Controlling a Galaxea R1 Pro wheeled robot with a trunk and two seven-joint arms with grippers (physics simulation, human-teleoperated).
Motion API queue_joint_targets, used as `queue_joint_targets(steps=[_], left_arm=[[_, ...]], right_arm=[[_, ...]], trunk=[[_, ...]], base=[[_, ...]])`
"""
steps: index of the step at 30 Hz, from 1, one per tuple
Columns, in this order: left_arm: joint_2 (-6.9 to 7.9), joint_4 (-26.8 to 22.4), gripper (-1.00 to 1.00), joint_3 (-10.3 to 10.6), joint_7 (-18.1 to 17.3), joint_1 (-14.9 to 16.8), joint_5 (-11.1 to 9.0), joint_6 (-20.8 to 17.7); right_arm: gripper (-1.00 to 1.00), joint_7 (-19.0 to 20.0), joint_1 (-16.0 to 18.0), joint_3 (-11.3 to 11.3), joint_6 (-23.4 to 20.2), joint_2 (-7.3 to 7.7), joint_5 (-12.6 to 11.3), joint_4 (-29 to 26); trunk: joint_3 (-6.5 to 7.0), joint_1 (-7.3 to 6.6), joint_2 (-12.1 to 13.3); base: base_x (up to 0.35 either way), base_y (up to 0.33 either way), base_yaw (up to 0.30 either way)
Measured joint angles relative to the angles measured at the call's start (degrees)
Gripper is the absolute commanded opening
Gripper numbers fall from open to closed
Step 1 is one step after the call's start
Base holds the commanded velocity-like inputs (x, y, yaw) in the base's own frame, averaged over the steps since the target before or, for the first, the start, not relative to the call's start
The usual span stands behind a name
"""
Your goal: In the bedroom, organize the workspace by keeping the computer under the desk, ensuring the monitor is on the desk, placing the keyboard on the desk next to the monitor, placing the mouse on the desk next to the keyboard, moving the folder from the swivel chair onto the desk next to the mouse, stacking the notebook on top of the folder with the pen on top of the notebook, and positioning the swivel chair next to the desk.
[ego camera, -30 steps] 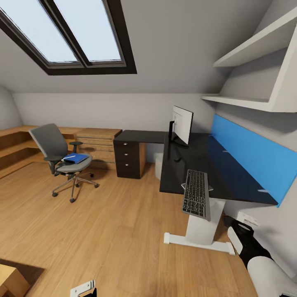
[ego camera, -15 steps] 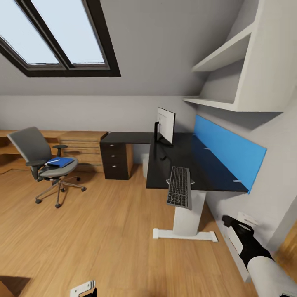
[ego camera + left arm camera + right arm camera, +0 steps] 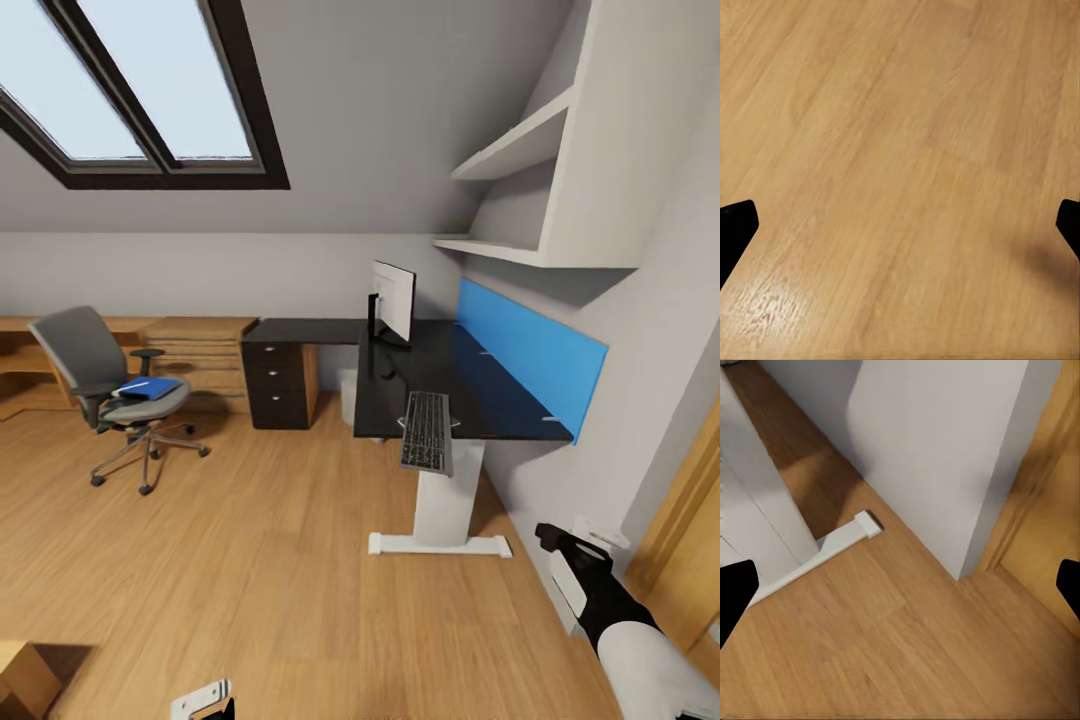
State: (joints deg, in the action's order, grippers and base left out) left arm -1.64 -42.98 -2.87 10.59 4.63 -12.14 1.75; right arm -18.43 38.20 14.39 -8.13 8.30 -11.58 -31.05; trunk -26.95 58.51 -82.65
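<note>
I am backing the base across the wood floor (image 3: pixel 250 560) away from the desk (image 3: pixel 470 385), so the step in hand, as I judge it, is a move of the base, not a grasp. The monitor (image 3: pixel 393 298) is standing upright on the desk near its inner corner. The keyboard (image 3: pixel 426 432) is lying at the near edge with its end hanging over the rim, so I am planning to push it further in beside the monitor before anything else. A pale box that I am taking for the computer (image 3: pixel 347 395) is sitting under the desk, partly hidden.

The chair (image 3: pixel 110 385) is standing well apart from the desk, out by the low wooden shelves (image 3: pixel 200 345), with the blue folder (image 3: pixel 148 388) lying on its seat; the notebook, pen and mouse are too small for me to pick out.

Both arms are hanging low. In the left wrist view the left gripper (image 3: pixel 900 232) is showing its two dark fingertips at the far edges over bare floor, jaws spread wide and holding nothing. The right gripper (image 3: pixel 900 592) is likewise gaping and empty, looking down at the desk's white foot (image 3: pixel 832 544) and a wall corner.

To do this well I am keeping the right arm away from that wall and stopping square to the desk edge
</note>
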Motion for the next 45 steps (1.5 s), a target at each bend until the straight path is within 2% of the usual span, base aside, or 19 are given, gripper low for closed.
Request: queue_joint_targets(steps=[4,11,15,20,21,27,30,33,36,39,40,44,45], left_arm=[[0.0,-0.01,1.0,0.0,0.05,0.0,0.0,0.0],[-0.05,0.05,1.0,0.06,0.08,0.0,-0.06,0.0],[-0.13,0.08,1.0,0.09,0.1,0.0,-0.08,-0.03],[-0.07,-0.52,1.0,0.21,0.08,0.0,-0.13,-0.13],[-0.13,-1.69,1.0,0.23,0.05,0.01,-0.13,-0.22],[-0.42,-7.75,1.0,0.31,0.0,0.01,-0.14,-1.58],[-0.55,-13.61,1.0,0.38,0.36,0.02,-0.24,-5.45],[-0.69,-19.16,1.0,0.37,0.95,0.01,-0.18,-10.95],[-0.86,-24.63,1.0,0.38,1.47,0.01,-0.16,-17.15],[-1.04,-29.16,1.0,0.41,1.8,0.0,-0.21,-22.36],[-1.3,-31.3,1.0,0.43,1.9,-0.02,-0.23,-24.95],[-2.3,-34.09,1.0,0.44,1.98,-0.05,-0.22,-28.34],[-2.81,-34.81,1.0,0.44,1.99,-0.03,-0.2,-29.2]], right_arm=[[1.0,0.14,-0.04,0.03,-0.03,0.08,-0.07,0.03],[1.0,1.09,-0.14,0.0,0.03,-0.39,-1.94,0.08],[1.0,3.43,-0.2,-0.01,0.03,-1.17,-3.44,0.08],[1.0,8.33,-0.32,-0.02,0.04,-2.22,-4.93,0.13],[1.0,11.03,-0.36,-0.03,0.05,-2.87,-5.6,0.15],[1.0,19.99,-0.42,-0.27,0.24,-5.6,-6.87,0.25],[1.0,24.89,-0.43,-0.33,0.36,-7.71,-7.16,0.21],[1.0,26.96,-0.43,-0.27,0.38,-8.68,-7.41,0.19],[1.0,28.06,-0.44,-0.38,0.32,-9.21,-8.99,0.12],[1.0,28.71,-0.45,-0.47,0.23,-9.61,-12.12,0.07],[1.0,28.98,-0.45,-0.6,0.21,-9.98,-14.75,0.05],[1.0,29.43,-0.49,-0.79,0.26,-11.15,-19.7,0.0],[1.0,29.92,-0.48,-0.84,0.35,-11.94,-21.21,0.02]], trunk=[[0.0,0.0,0.01],[0.0,0.0,0.01],[0.0,0.0,0.01],[0.0,0.0,0.01],[0.0,0.0,0.01],[0.0,0.0,0.01],[0.0,0.0,0.01],[0.01,0.0,0.01],[0.01,0.0,0.01],[0.0,0.0,0.01],[0.01,0.0,0.01],[0.0,0.0,0.01],[0.0,0.0,0.01]], base=[[-0.015,0.006,0.0],[-0.003,0.001,0.0],[0.0,0.0,0.0],[0.0,0.0,0.0],[0.0,0.0,0.0],[0.0,0.0,0.0],[0.0,0.0,0.0],[0.0,0.0,0.0],[0.0,0.0,0.0],[0.0,0.0,0.0],[0.0,0.0,0.0],[0.0,0.0,0.0],[0.0,0.0,0.0]])
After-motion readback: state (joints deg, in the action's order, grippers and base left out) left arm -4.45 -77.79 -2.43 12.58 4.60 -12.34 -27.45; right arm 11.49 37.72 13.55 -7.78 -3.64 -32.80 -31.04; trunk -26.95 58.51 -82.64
